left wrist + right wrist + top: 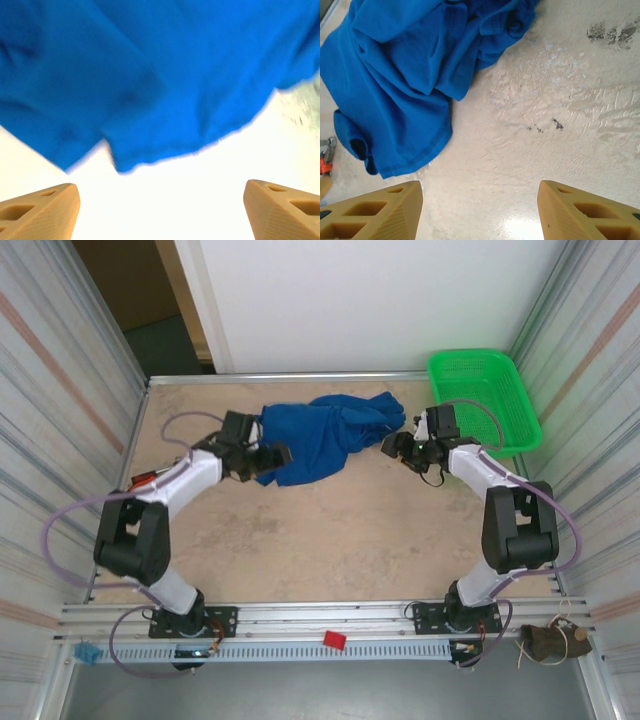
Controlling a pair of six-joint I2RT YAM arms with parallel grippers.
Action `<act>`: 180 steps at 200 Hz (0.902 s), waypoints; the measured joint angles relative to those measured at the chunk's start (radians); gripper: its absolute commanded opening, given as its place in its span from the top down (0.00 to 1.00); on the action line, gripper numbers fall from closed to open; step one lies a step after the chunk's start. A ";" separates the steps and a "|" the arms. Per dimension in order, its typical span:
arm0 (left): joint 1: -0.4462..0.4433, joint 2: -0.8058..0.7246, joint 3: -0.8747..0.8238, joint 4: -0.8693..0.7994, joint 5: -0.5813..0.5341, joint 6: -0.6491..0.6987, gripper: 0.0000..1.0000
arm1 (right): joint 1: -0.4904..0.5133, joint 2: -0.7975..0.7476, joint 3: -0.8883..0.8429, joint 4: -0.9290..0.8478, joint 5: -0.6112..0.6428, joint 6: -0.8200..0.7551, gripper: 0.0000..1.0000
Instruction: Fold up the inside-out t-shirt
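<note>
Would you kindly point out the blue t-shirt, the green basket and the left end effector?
blue t-shirt (325, 435): top external view, middle of the bunched cloth.
green basket (482, 398): top external view, bare mesh floor.
left end effector (161, 192): left wrist view, midway between its fingertips.

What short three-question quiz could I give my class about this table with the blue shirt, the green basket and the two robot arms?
1. True or false: the blue shirt lies spread flat on the table.
2. Where is the green basket? A. at the far right corner. B. at the near left corner. C. on top of the shirt.
3. What do the left gripper and the right gripper hold?

Key:
1. False; it is crumpled in a heap.
2. A.
3. Nothing; both are open, one at each end of the shirt.
</note>
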 measured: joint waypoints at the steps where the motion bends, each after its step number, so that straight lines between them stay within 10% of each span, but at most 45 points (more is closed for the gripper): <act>1: -0.008 -0.007 -0.007 0.003 -0.002 -0.003 0.17 | 0.000 0.001 0.000 0.001 0.000 -0.001 0.39; 130: -0.113 0.233 0.030 0.082 -0.196 -0.107 0.31 | -0.041 0.110 0.122 0.028 0.042 -0.015 0.40; 150: -0.108 0.258 0.049 0.084 -0.210 -0.108 0.53 | -0.047 0.078 0.121 0.029 0.045 -0.015 0.40; 169: -0.099 0.280 0.069 0.083 -0.213 -0.095 1.00 | -0.048 0.043 0.111 0.034 0.046 -0.014 0.40; 180: -0.094 0.287 0.083 0.082 -0.211 -0.080 1.00 | -0.047 0.018 0.097 0.036 0.050 -0.014 0.40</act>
